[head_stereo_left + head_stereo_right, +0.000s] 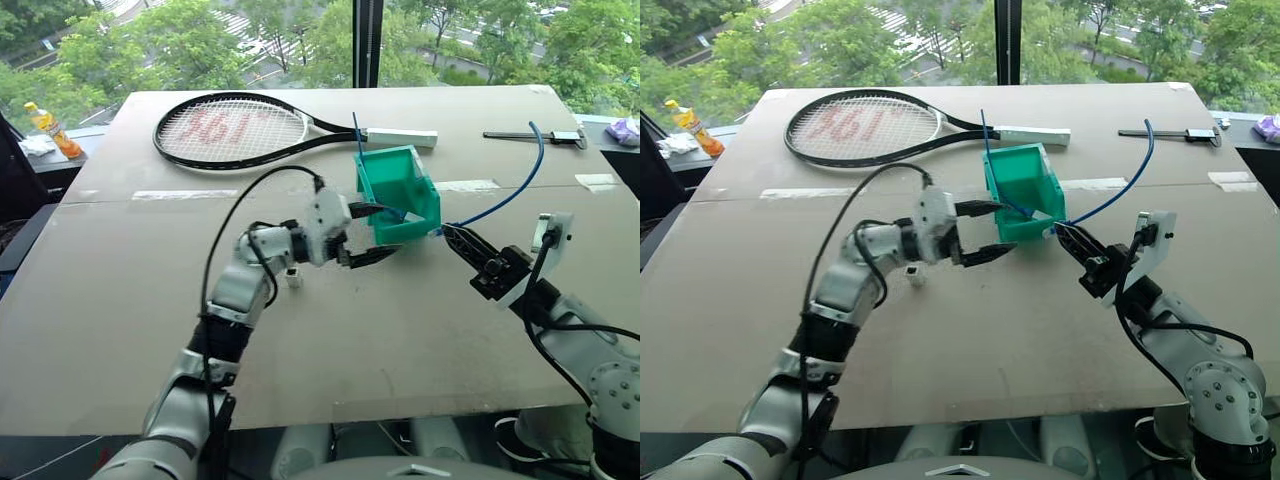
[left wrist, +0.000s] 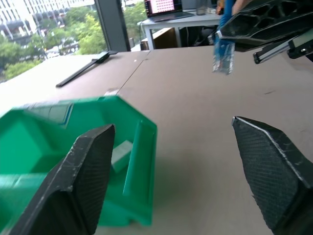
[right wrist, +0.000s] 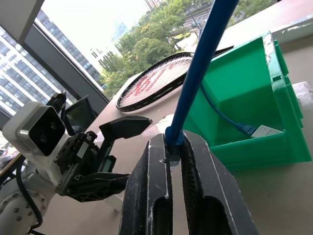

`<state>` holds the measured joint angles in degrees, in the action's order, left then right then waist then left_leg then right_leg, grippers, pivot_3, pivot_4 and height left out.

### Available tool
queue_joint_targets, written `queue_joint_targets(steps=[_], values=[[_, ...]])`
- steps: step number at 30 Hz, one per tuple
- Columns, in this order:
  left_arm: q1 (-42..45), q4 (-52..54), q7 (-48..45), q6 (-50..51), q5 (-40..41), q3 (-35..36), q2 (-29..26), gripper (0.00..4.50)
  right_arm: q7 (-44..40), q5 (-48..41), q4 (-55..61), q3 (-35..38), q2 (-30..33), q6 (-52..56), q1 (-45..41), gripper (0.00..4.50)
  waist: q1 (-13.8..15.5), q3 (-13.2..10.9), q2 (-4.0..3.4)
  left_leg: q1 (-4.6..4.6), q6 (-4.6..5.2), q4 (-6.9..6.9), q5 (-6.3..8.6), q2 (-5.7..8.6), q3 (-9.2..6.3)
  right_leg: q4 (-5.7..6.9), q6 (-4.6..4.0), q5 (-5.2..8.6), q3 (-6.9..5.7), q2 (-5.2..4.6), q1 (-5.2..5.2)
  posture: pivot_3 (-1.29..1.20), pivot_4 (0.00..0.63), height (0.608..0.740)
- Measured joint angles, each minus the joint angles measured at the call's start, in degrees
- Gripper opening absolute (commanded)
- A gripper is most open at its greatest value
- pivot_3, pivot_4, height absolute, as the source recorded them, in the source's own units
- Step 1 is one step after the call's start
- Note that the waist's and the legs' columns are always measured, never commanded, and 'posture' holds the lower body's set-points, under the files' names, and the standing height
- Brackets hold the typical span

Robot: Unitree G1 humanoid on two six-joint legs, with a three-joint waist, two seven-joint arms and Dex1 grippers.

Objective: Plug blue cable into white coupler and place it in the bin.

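We are viewing a tabletop (image 1: 330,330) on which the bin (image 1: 398,195) is sitting just in front of a tennis racket (image 1: 235,130). The right gripper (image 1: 452,236) is pinching the blue cable (image 1: 520,185) near one plug, its fingers pressed together on the cord just beside the bin's right corner; from there the cable is arching up and back over the table. In the right wrist view we are seeing a second blue cord running down into the bin to a plug lying beside a small pale block, likely the white coupler (image 3: 266,131), on the bin floor. The left gripper (image 1: 365,233) is hovering at the bin's open front with its fingers (image 2: 83,176) spread wide and gripping nothing. A small white block (image 1: 294,277) is resting on the table beneath the left wrist. Near the table's far right edge a dark tool (image 1: 535,136) is lying.
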<state>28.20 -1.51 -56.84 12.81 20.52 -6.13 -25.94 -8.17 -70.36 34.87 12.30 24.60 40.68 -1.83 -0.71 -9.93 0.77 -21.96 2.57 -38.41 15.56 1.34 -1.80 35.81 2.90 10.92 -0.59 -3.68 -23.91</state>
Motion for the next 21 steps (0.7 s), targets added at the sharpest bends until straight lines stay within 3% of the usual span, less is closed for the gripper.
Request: queue_joint_targets(steps=[7,11,14,21], values=[[-11.3,8.9,2.8,12.1,6.1,12.5,-10.9,3.71,-3.9,0.3,-1.8,-1.3,1.8,0.4,-1.8,0.00,0.0,0.0,0.03,0.03,-0.01,0.01,0.00,-0.02,0.04,-0.01,0.07,0.06,0.04,-0.01,0.00,0.00,0.150,0.740],[-18.8,10.2,2.4,10.6,6.8,16.7,-11.9,3.71,-5.3,1.2,-2.6,-3.0,1.8,0.5,-3.1,0.00,0.2,0.0,0.03,0.01,-0.01,0.01,0.00,-0.01,0.05,-0.04,-0.05,0.02,0.04,-0.06,-0.01,0.00,0.150,0.740],[-24.5,9.5,-1.2,8.6,6.6,16.8,-13.0,3.71,-6.4,2.8,-3.8,-3.8,1.8,0.5,-3.6,0.00,0.5,0.0,0.04,0.00,-0.01,0.02,0.00,0.00,0.05,-0.06,-0.25,0.13,0.02,-0.10,-0.02,0.00,0.150,0.740],[-24.4,7.1,-1.4,2.4,2.6,14.2,-11.6,3.71,-7.0,3.6,-3.9,-4.7,1.8,0.5,-3.7,0.00,1.5,0.0,0.02,0.00,-0.01,0.02,0.01,0.01,0.07,-0.06,-0.26,0.13,0.02,-0.14,-0.02,0.00,0.150,0.740]])
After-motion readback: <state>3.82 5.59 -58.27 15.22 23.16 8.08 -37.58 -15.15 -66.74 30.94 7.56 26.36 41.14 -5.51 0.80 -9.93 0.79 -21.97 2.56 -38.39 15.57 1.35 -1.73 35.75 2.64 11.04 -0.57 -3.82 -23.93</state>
